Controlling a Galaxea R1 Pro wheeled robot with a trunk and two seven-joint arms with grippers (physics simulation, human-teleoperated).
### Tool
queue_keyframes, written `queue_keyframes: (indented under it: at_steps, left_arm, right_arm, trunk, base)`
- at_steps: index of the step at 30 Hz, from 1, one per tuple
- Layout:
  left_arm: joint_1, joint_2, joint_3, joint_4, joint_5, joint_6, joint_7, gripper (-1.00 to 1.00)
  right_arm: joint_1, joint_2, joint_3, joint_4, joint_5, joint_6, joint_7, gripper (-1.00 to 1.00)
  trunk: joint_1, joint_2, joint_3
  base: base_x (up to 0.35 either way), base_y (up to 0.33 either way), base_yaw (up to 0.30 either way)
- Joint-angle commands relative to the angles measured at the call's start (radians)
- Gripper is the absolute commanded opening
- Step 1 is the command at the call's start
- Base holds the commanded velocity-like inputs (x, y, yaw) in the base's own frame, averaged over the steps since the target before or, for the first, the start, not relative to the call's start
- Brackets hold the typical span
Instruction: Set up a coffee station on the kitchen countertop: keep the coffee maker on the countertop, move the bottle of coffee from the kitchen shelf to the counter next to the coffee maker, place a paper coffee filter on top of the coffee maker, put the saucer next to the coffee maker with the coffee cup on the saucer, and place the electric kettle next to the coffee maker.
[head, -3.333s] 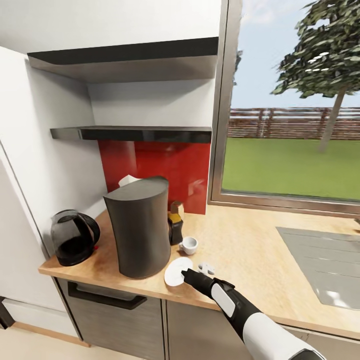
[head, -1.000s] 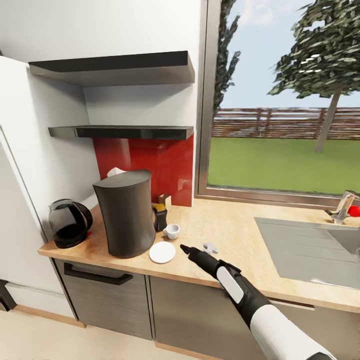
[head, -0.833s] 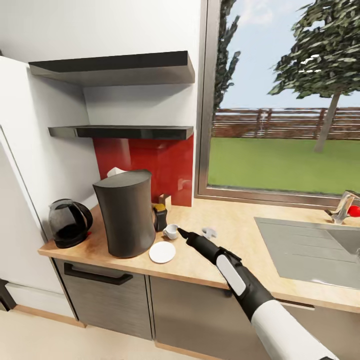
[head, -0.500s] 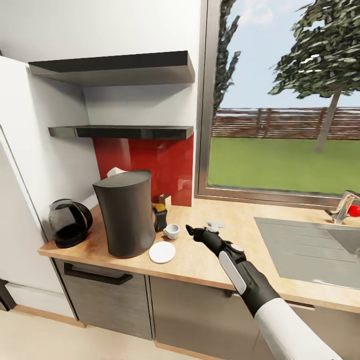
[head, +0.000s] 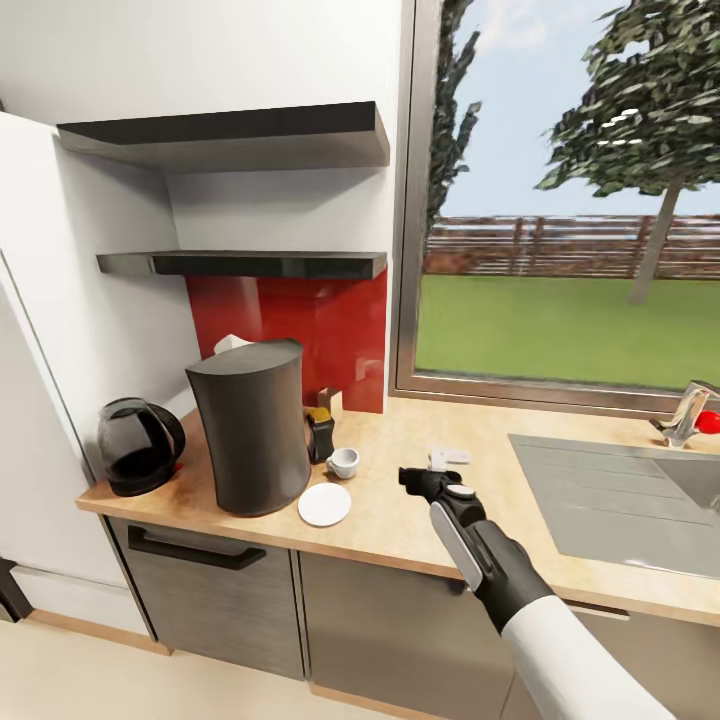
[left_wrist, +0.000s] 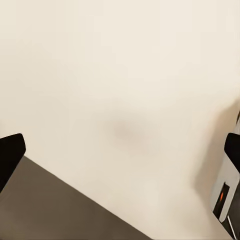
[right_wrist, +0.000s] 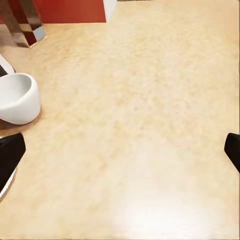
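Hovering over bare wood of the worktop, the right hand has its fingers spread wide and grips nothing; in the right wrist view its two dark fingertips sit at opposite edges with empty worktop between them. The left hand is likewise spread, facing a plain cream surface.

The coffee cup is small, white and upright, standing on the worktop just behind the saucer, not on it, and near the right hand. The saucer lies flat just beside the charcoal coffee maker. The bottle of coffee, dark with a yellow-orange cap, stands close behind the cup beside the coffee maker. A white paper coffee filter peeks up at the coffee maker's top rear edge. The electric kettle sits at the worktop's left end.

Behind are a red splashback, the thin black kitchen shelf, and a window; a steel sink is inset at right.
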Motion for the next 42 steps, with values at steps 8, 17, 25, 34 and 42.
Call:
queue_keyframes:
  at_steps: [8, 17, 25, 34, 42]
  left_arm:
    - [0.0, -0.005, 0.012, 0.001, -0.004, -0.06, -0.002, 1.0]
    - [0.001, -0.006, 0.012, 0.04, -0.007, -0.07, -0.002, 1.0]
    - [0.001, -0.001, 0.012, 0.08, -0.008, -0.072, -0.002, 1.0]
    - [0.001, 0.002, 0.011, 0.087, -0.009, -0.073, -0.002, 1.0]
    - [0.001, 0.002, 0.011, 0.097, -0.01, -0.073, -0.002, 1.0]
  right_arm:
    - [-0.001, 0.001, 0.005, -0.001, -0.005, 0.038, -0.019, 1.0]
    - [-0.002, 0.06, 0.005, -0.089, 0.013, 0.282, -0.057, 1.0]
    - [-0.012, 0.106, 0.005, -0.159, 0.045, 0.462, -0.218, 1.0]
    - [-0.013, 0.106, 0.005, -0.163, 0.049, 0.476, -0.227, 1.0]
    - [-0.013, 0.106, 0.004, -0.16, 0.05, 0.477, -0.227, 1.0]
  trunk:
    - [0.0, -0.001, 0.0]
    - [0.0, -0.001, 0.0]
    - [0.0, -0.001, 0.0]
    - [0.0, -0.001, 0.0]
    - [0.0, -0.001, 0.0]
  base:
    - [0.017, 0.0, 0.0]
    - [0.159, 0.021, 0.0]
    - [0.007, 0.001, 0.0]
    - [0.124, 0.131, 0.0]
    - [0.25, 0.241, 0.0]
